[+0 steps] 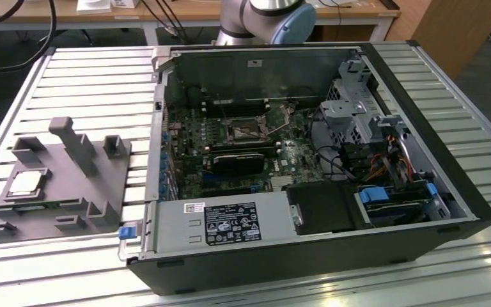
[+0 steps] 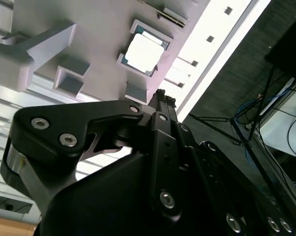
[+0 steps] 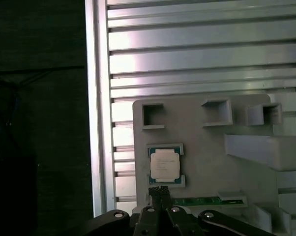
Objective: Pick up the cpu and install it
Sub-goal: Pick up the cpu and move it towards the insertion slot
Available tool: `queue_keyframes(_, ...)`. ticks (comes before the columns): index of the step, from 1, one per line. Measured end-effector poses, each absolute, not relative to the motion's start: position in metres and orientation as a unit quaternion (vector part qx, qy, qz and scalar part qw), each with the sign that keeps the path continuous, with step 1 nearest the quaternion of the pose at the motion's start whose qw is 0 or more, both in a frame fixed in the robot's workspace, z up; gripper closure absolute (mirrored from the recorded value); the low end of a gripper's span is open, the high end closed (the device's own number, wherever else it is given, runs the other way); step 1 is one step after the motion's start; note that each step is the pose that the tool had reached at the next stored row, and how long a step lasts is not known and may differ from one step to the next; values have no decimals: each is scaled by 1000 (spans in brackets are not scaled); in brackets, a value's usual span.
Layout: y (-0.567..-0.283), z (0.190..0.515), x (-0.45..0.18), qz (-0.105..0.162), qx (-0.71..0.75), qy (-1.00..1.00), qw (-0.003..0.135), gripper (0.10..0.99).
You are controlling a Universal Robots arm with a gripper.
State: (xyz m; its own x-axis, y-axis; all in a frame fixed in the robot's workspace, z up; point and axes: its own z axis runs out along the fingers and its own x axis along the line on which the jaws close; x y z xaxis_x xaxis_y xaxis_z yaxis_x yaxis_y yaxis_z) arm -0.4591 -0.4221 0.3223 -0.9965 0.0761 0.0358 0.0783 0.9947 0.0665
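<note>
**Clerk:** First entry?

**Checker:** Gripper [image 3: 159, 190], black, two fingers. The tips are pressed together with nothing between them. It is held well away from the grey tray [image 3: 202, 142]. The tips do not touch the tray.

**Clerk:** Nearest item?

**Checker:** The cpu [image 3: 164, 164], a small flat square with a pale metal top. It lies flat in its own square pocket on the tray, well away from the closed tips. In the second wrist view the cpu [image 2: 144, 51] sits in the same framed pocket beyond the gripper [image 2: 163, 97].

**Clerk:** Other tray contents?

**Checker:** Several open square pockets and upright posts [image 1: 77, 144]. A thin green strip [image 3: 197, 200] lies in a slot. It is possibly a circuit card, but too little of it shows to be sure.

**Clerk:** Where is the tray?

**Checker:** On the slatted metal table [image 1: 92, 77], toward the exterior view's left. There the cpu [image 1: 25, 182] rests on the tray's outer side.

**Clerk:** Next outward?

**Checker:** The computer case [image 1: 314, 256], black, lying open just beside the tray on the exterior view's right. Inside is a green circuit board carrying a square metal-framed socket [image 1: 247, 131], well apart from the cpu.

**Clerk:** Last?

**Checker:** The arm [image 1: 267, 19], a grey and blue joint behind the case.
</note>
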Motion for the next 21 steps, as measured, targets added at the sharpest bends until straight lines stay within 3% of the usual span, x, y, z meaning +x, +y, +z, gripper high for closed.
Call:
queue_keyframes(6,-424,318,-459,-37,-34,-999,9,980)
queue_keyframes(14,-423,304,-454,-37,-24,-999,9,973)
queue_keyframes(19,-423,295,-453,-37,-20,-999,10,737)
queue_keyframes(20,-423,293,-453,-37,-20,-999,9,737)
queue_keyframes(21,-423,291,-452,-37,-20,-999,10,620)
